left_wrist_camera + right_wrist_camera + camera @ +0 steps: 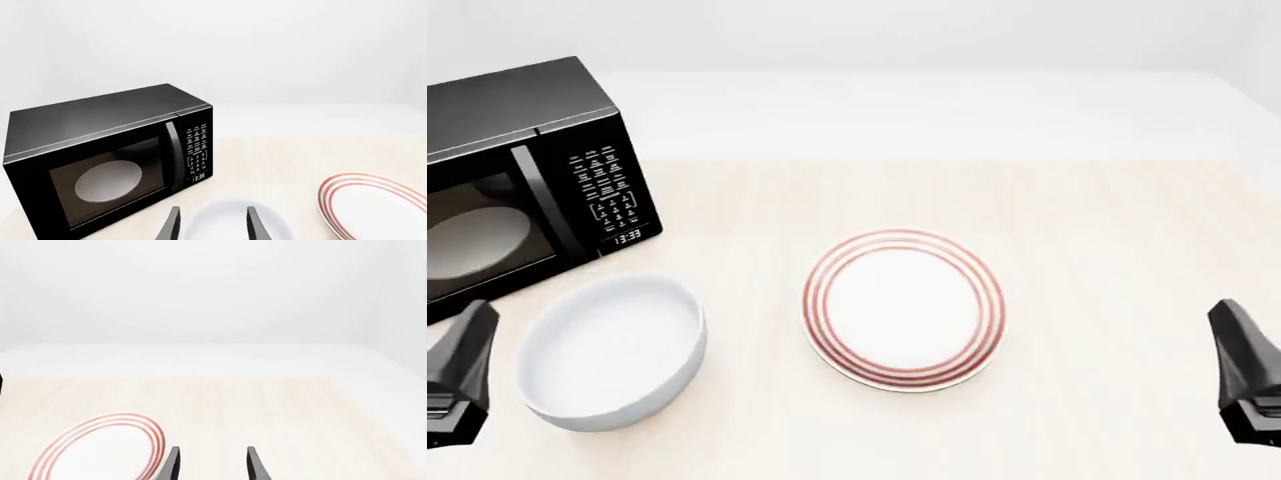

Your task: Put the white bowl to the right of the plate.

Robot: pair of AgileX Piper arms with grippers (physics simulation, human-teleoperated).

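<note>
The white bowl [611,349] sits on the pale wooden tabletop [1068,220] at nine o'clock from the plate [904,309], the two near but apart, with a black microwave [521,180] at eleven o'clock from the bowl. The left end effector [212,225] hangs just short of the bowl's near rim, its fingers [170,225] spread and holding nothing. The right end effector [212,465], likewise parted and bare, waits at four o'clock from the plate.
</note>
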